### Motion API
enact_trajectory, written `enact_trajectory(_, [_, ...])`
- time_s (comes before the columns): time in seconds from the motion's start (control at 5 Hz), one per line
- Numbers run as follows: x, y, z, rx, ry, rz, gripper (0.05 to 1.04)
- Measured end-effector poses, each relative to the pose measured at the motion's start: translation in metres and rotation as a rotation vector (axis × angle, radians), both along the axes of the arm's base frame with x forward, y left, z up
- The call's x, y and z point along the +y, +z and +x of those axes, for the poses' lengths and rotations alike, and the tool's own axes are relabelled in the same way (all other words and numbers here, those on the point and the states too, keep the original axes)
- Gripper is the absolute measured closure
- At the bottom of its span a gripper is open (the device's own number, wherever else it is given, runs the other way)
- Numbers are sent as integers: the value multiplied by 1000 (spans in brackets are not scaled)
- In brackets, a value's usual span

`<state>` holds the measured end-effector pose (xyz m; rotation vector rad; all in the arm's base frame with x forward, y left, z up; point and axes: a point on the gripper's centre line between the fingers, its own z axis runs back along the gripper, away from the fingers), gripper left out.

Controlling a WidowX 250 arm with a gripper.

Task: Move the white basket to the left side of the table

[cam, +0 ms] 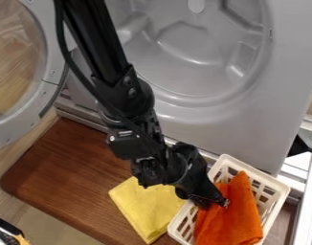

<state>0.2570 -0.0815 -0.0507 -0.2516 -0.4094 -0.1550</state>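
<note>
My black end effector (pixel 216 199) hung over the white, slotted plastic basket (pixel 258 171), at its bright orange cloth (pixel 232 220); I couldn't tell how wide my grip was. The basket sat at the brown wooden tabletop's (pixel 62 177) right end in the view, beside a yellow cloth (pixel 142 206).

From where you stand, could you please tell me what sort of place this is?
Probably a mock laundry area: a grey washer-like drum, an open round door, and a white basket holding an orange cloth.
</note>
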Motion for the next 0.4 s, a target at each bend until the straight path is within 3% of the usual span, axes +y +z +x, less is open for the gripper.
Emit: enact_trajectory(0.4, [5, 21, -3, -55, -100, -81, 980])
